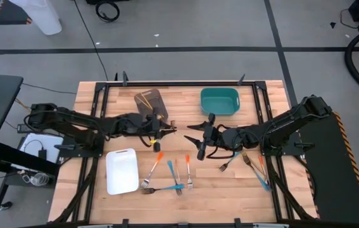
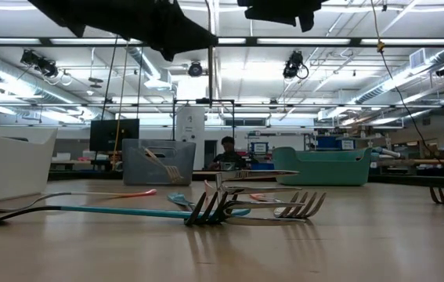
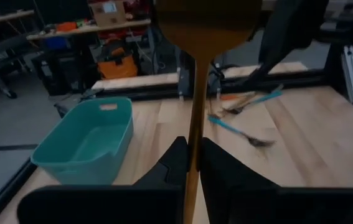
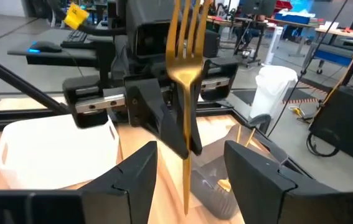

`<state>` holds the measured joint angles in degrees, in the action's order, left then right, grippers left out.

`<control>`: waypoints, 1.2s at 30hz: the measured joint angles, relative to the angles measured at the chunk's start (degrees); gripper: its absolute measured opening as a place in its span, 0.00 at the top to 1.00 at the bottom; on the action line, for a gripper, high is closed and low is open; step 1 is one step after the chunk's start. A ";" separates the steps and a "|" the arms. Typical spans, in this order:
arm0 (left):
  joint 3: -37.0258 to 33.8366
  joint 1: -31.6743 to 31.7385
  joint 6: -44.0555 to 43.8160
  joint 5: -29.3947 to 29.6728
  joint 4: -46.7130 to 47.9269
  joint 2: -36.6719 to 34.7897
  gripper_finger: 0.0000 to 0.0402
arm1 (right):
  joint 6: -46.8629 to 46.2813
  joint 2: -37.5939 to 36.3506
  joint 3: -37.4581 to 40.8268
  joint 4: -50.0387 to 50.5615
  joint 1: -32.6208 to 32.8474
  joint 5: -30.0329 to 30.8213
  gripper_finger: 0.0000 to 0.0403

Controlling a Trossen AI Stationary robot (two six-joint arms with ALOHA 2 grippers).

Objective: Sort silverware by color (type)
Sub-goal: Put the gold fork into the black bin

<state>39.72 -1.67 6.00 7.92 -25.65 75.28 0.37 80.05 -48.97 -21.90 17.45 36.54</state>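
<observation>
A gold fork (image 4: pixel 187 56) stands upright above the table's middle, tines up, with my left gripper (image 3: pixel 192 155) shut on it. My right gripper (image 4: pixel 188 168) faces it from the table's right. It is open, with its fingertips short of the fork, touching nothing. In the high view the two grippers (image 1: pixel 168 129) (image 1: pixel 193 135) meet between the trays. Orange-handled forks (image 1: pixel 154 165) and blue-handled forks (image 1: pixel 174 175) lie flat near the front middle. More silverware (image 1: pixel 255 166) lies at the front right. My left gripper pinches the gold fork's handle (image 3: pixel 193 134) between its two fingers, about halfway down. The fingers (image 4: pixel 164 118) come about level from the table's left and lie across the handle. The fork is lifted clear and upright, tines up, its handle end (image 4: pixel 185 199) hanging free.
A grey tray (image 1: pixel 151 105) with gold forks in it stands at the back left. A teal tray (image 1: pixel 220 101) is at the back right and a white tray (image 1: pixel 121 170) at the front left. Black frame rails run along the table's edges.
</observation>
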 joint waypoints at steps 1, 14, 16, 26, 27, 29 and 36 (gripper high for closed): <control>0.00 0.00 0.28 0.04 0.57 -0.52 0.92 | -0.21 -0.03 0.00 0.33 0.00 -0.05 0.51; -0.03 0.25 1.14 1.44 3.55 -4.13 0.92 | -2.37 -0.03 0.00 3.67 -0.09 -0.18 0.51; 0.04 0.37 1.20 1.46 2.89 -4.21 0.92 | -2.93 -0.03 0.00 4.60 -0.11 -0.18 0.51; 0.02 0.39 1.33 1.46 3.70 -4.14 0.92 | -4.24 -0.03 0.00 5.05 -0.28 -0.18 0.51; 0.02 0.39 1.34 1.46 3.99 -4.14 0.92 | -4.61 -0.03 0.00 5.05 -0.28 -0.18 0.51; 0.02 0.39 1.33 1.45 4.77 -4.44 0.92 | -5.16 -0.03 0.00 5.16 -0.31 -0.18 0.51; 0.04 0.39 2.32 1.44 6.58 -6.60 0.92 | -6.34 -0.03 0.00 6.19 -0.31 -0.57 0.51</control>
<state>39.76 -1.28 8.32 9.37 -19.07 68.68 -5.97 80.03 -48.97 -15.71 17.15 35.97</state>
